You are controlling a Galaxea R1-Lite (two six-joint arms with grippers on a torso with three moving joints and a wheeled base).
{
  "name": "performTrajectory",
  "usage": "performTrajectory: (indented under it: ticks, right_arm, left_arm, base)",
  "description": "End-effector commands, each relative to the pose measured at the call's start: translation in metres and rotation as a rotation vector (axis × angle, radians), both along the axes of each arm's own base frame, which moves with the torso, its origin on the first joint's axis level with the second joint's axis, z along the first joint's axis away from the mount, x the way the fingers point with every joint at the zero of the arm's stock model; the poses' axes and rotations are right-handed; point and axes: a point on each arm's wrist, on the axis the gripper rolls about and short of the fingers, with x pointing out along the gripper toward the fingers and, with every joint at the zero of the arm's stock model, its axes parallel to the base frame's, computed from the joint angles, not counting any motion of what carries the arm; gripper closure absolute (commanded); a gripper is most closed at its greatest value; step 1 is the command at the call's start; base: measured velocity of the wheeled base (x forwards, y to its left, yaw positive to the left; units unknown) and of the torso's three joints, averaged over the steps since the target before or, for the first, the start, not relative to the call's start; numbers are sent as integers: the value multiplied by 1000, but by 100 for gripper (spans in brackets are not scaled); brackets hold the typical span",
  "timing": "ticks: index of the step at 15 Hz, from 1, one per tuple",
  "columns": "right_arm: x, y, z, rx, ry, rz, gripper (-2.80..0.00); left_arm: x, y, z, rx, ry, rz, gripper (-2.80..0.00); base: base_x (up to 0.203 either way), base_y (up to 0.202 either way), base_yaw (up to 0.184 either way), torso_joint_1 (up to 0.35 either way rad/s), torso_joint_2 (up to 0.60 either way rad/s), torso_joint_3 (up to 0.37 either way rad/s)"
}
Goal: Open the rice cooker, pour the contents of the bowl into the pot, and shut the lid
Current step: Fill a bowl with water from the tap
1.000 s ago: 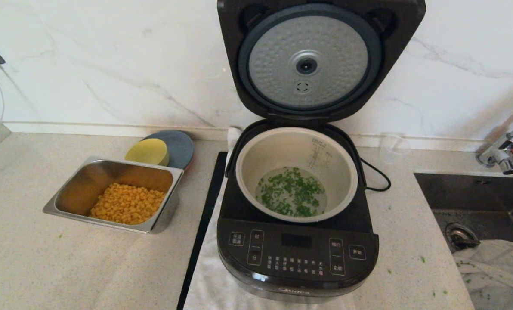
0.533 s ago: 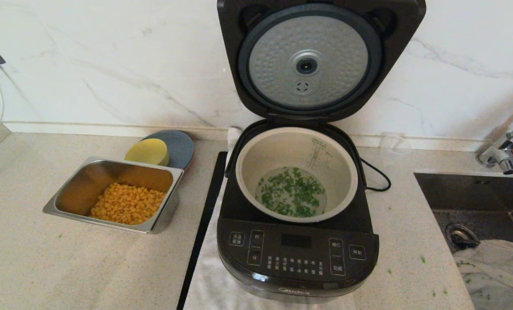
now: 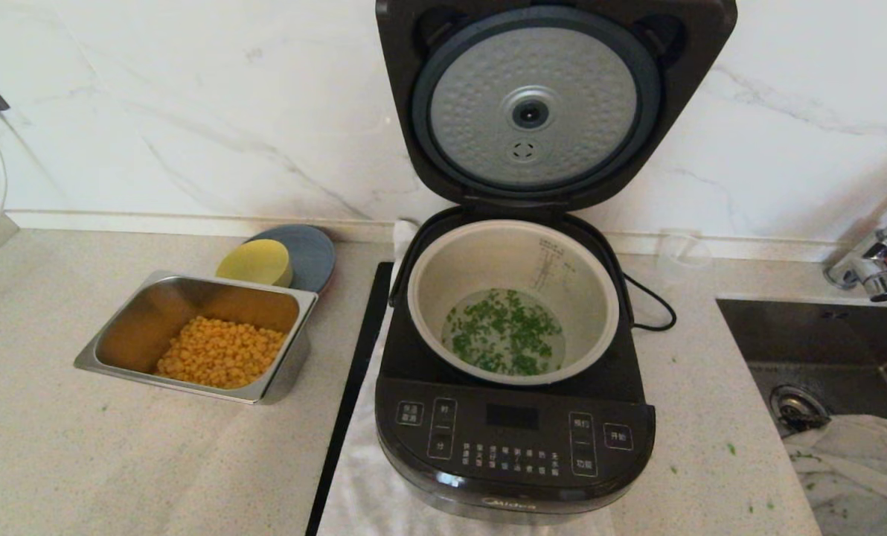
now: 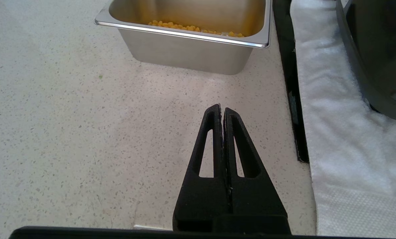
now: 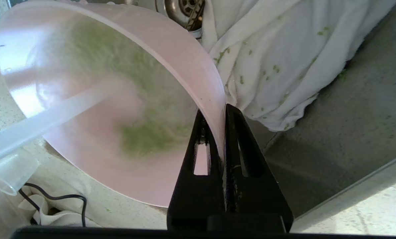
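**Lid up, greens in pot, right gripper holding bowl over sink**

- Cooker (image 3: pixel 514 417) sits on a white cloth (image 3: pixel 369 491) on the counter (image 3: pixel 116 461). Lid (image 3: pixel 555 104) stands fully raised, silver disc facing out.
- Pot (image 3: pixel 514 298) seated in the cooker; greens (image 3: pixel 503 331) scattered across its bottom, in what looks like a thin layer of water.
- Right gripper (image 5: pixel 219 111): clamped on the rim of the pink bowl (image 5: pixel 95 109), one finger inside, one outside. Bowl is tilted, green smear on its inner wall. Under it: the sink (image 5: pixel 350 116) with a white rag (image 5: pixel 284 56) flecked with green bits, drain nearby. Not visible from the head camera.
- Left gripper (image 4: pixel 221 111): fingers pressed together, holding nothing, low over bare counter, in front of the steel tray (image 4: pixel 188 49) with corn (image 3: pixel 220 361).
- Yellow bowl (image 3: pixel 256 262) on a grey plate (image 3: pixel 309 253) behind the tray.
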Motion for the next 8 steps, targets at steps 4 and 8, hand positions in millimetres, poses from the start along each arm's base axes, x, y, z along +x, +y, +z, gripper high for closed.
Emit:
performTrajectory:
  ticks: [4,8]
  right_arm:
    - [-3,11,10,10,3,10,0]
    - [-8,34,29,-2,1,38,0]
  left_arm:
    - [1,0,-2,0,7,0,0]
    - [1,0,-2,0,7,0,0]
  base:
    - [0,0,0,0,0,0]
    - [0,0,0,0,0,0]
